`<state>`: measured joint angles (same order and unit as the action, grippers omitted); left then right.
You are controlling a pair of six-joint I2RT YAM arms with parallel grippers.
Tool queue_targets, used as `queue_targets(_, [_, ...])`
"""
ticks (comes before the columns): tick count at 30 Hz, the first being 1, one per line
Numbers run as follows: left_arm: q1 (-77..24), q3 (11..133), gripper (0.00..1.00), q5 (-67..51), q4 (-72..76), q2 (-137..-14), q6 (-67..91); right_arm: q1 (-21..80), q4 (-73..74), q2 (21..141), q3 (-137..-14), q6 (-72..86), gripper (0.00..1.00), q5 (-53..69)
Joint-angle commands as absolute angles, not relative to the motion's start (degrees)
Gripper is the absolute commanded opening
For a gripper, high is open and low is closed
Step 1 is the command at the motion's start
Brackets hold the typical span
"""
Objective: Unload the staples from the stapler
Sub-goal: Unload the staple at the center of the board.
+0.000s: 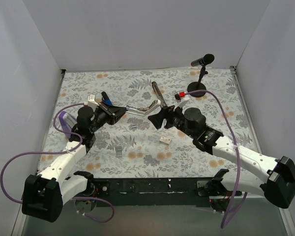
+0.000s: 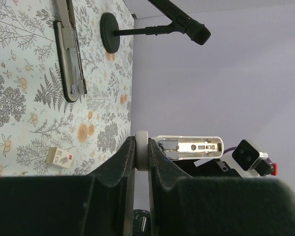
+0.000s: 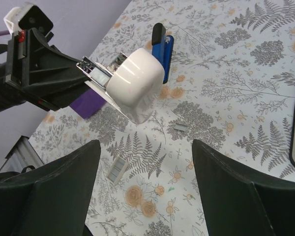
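A counter (image 1: 137,164) covered in a grey fern-and-flower cloth is seen from above, boxed in by pale walls. Two white-and-black arms reach in from the near edge and meet near the middle.

The stapler (image 1: 137,108) is held up off the cloth at mid-counter, left of centre, unfolded into its bar-like parts. Its white, rounded end (image 3: 137,81) and silver staple channel (image 2: 189,146) are seen in the wrist views, with a blue-and-black piece behind. It is grasped by the left gripper (image 1: 114,113), whose fingers (image 2: 123,167) are clenched tight on a thin edge of it. A dark bar, separate from the stapler, is angled toward the back; it rests on the cloth.

The right gripper (image 1: 162,114) is placed just beside the stapler's free end, its fingers (image 3: 64,196) spread wide and released, with nothing between them.

A black microphone (image 1: 201,73) on a round stand is set at the back right. A purple block (image 1: 65,123) lies at the left edge. A small white box (image 1: 165,141) and a short staple strip (image 1: 119,150) lie on the cloth nearer the arms.
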<state>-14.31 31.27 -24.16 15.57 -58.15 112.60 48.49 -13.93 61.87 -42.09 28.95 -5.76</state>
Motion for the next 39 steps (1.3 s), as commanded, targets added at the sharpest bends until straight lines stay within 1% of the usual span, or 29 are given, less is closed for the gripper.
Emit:
queue_targets(1, [-14.06,29.80,0.00,-22.32,18.98,-56.25,116.18,48.69,-27.48,64.06,-41.84,30.33,0.83,-3.26])
queue_targets(3, [-14.15,29.88,0.00,-22.94,19.51,-56.25,116.89,48.69,-31.09,64.95,-40.87,26.12,0.83,-0.89])
queue_targets(7, [-14.06,29.88,0.00,-24.43,19.51,-55.46,119.70,48.60,-44.87,63.91,-34.73,18.91,0.84,4.21])
queue_targets(12, [-14.06,30.23,0.00,-28.03,20.74,-55.11,123.30,48.43,-49.03,60.56,-29.46,12.58,0.85,9.83])
queue_targets(15, [-14.06,30.50,0.00,-29.44,21.27,-54.49,125.06,48.34,-51.58,59.07,-27.78,11.70,0.86,10.81])
queue_targets(24, [-14.06,28.66,0.00,-36.03,26.80,-53.62,132.09,48.34,-59.05,60.90,-29.18,8.00,0.86,17.75])
queue_targets(31, [-14.15,26.72,0.00,-38.05,31.19,-52.38,136.58,48.43,-64.77,64.86,-28.83,3.34,0.85,19.07])
queue_targets(39, [-14.15,28.39,0.00,-38.49,29.53,-51.59,135.71,48.34,-65.74,64.95,-28.30,0.18,0.86,14.94])
